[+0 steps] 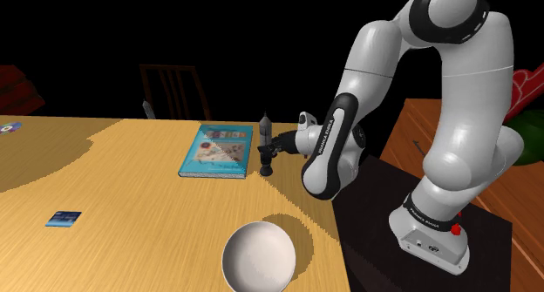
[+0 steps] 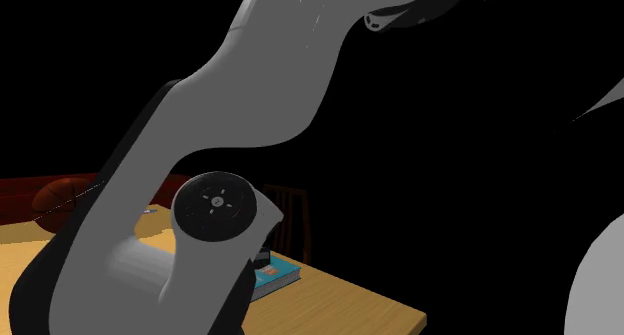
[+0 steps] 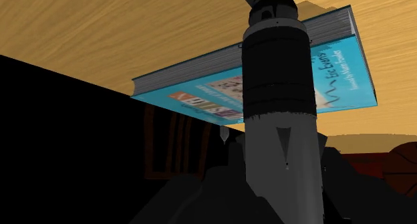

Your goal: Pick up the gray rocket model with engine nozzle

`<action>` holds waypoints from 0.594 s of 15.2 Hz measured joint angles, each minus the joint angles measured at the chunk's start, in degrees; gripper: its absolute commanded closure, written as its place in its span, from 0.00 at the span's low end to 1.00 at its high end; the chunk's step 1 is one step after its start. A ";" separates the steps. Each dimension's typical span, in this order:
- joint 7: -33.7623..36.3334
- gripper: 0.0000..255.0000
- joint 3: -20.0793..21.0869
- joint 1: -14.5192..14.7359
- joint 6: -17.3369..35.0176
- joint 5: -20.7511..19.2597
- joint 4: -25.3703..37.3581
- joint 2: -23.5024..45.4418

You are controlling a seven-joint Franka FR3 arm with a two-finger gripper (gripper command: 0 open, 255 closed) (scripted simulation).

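Gripper (image 1: 275, 146) level at gray rocket model (image 1: 266, 144), beside blue book (image 1: 218, 151); clamped or not, cannot tell. Risk: sideways nudge topples upright rocket onto book.

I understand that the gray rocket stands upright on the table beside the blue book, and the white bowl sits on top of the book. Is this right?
Not fully. The shoulder view shows the white bowl on the table itself, apart from the blue book. The gray rocket does stand upright on the table beside the book.
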 measured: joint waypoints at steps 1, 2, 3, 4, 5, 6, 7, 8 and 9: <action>0.01 1.00 0.00 -0.03 -0.02 -0.01 -0.02 -0.02; 0.01 1.00 0.00 -0.05 -0.03 -0.03 -0.02 -0.03; 0.02 1.00 0.01 -0.06 -0.03 -0.04 -0.05 -0.04; 0.04 1.00 0.02 -0.06 -0.03 -0.03 -0.07 -0.06; 0.01 1.00 0.02 0.00 -0.01 0.04 -0.03 -0.02; 0.17 1.00 0.38 -0.24 -0.48 0.22 -0.19 -0.61; 0.43 1.00 1.08 -0.65 -1.45 0.69 -0.38 -1.81; 0.79 1.00 1.75 -1.25 -2.39 0.94 -0.72 -3.07; 1.23 1.00 2.53 -1.89 -3.48 1.27 -1.04 -4.53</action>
